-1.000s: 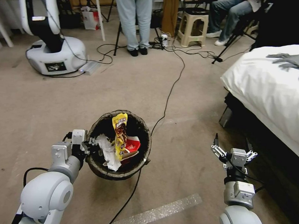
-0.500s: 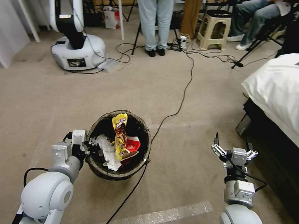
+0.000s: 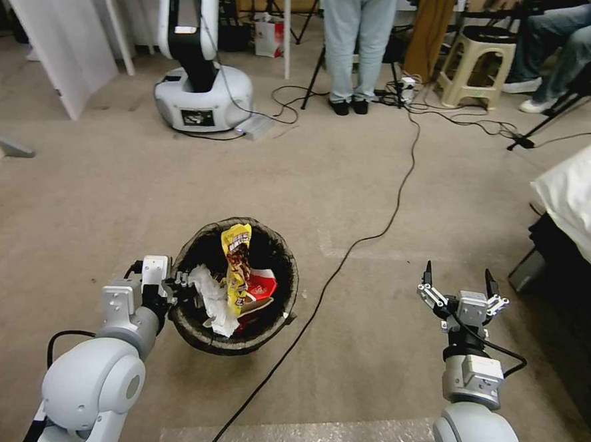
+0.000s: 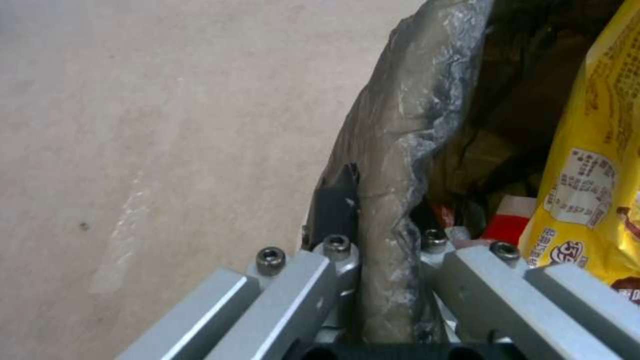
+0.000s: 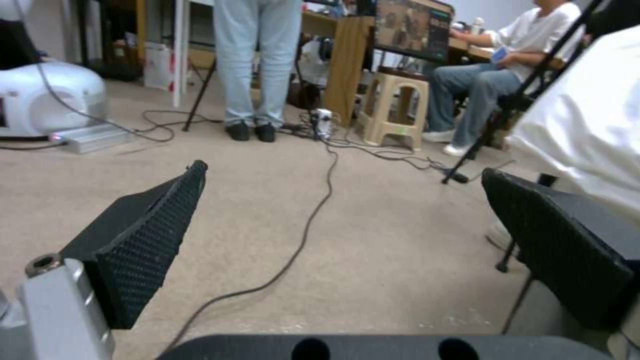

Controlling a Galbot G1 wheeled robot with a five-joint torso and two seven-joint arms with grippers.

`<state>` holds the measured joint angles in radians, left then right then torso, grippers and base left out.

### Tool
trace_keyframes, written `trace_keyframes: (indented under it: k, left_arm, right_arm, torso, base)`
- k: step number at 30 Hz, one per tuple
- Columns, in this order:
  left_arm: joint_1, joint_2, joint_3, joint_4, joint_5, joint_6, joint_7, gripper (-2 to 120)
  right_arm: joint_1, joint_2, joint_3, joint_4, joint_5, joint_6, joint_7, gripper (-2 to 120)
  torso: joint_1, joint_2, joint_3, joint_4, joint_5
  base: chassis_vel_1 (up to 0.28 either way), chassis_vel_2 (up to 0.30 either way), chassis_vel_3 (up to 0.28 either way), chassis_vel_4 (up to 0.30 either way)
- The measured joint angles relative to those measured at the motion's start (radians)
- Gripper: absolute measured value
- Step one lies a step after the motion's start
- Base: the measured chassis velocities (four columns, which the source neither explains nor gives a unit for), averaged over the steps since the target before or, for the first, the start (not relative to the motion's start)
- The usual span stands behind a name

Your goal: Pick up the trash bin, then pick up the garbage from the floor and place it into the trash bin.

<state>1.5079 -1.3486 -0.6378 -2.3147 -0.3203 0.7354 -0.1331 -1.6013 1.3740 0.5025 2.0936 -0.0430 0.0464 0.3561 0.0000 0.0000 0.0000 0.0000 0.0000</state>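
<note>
Trash bin (image 3: 198, 332) hanging above the floor (image 3: 108, 223), left gripper (image 3: 183, 287) pinching its bag-lined rim, garbage (image 3: 238, 271) sitting inside, right gripper (image 3: 457, 279) waiting wide open and empty, black cable (image 3: 347, 251) crossing open carpet, bed edge (image 3: 577, 198) lying at right.

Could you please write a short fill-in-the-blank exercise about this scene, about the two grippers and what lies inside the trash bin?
1. The left gripper is shut on the ____ of the trash bin.
2. The right gripper holds nothing and its fingers are ____.
3. The wrapper that stands upright in the bin is ____ in colour.
4. A black cable runs across the ____ beside the bin.

Missing words: rim; open; yellow; floor
</note>
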Motion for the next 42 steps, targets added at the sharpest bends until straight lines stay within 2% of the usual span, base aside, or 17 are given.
trace_keyframes:
  k: [27,31,33,37,42]
  left_arm:
    - [-0.005,0.001,0.007,0.008,-0.008,0.0,-0.005,0]
    - [-0.016,0.019,0.011,-0.009,-0.03,0.0,-0.025,0]
    - [-0.031,0.05,0.022,-0.013,-0.074,0.0,-0.078,0]
    - [-0.045,0.083,0.027,-0.003,-0.105,0.0,-0.124,0]
    - [-0.078,0.13,0.041,0.058,-0.169,0.0,-0.164,0]
  right_arm:
    - [-0.003,0.0,-0.007,-0.006,-0.009,-0.001,0.0,100]
    - [-0.003,0.0,-0.009,-0.006,-0.009,0.0,0.0,100]
    - [-0.002,0.001,-0.012,-0.006,-0.01,0.0,0.0,100]
    - [-0.002,0.001,-0.012,-0.006,-0.012,0.0,0.0,100]
    - [0.0,0.0,-0.015,-0.006,-0.014,0.001,0.001,100]
  torso:
    - [0.0,0.0,0.0,0.0001,0.0]
    - [0.0,0.0,0.0,0.0002,0.0]
    - [0.0,0.0,0.0,-0.0003,-0.0002]
    - [0.0,0.0,0.0,-0.0002,0.0002]
    - [0.0,0.0,0.0,0.0,-0.0001]
  base:
    - [0.06,0.059,0.059,0.06]
    - [0.0,0.0,0.0,0.0]
    - [0.0,0.0,0.0,0.0]
    - [0.0,0.0,0.0,0.0]
    - [0.0,0.0,0.0,0.0]
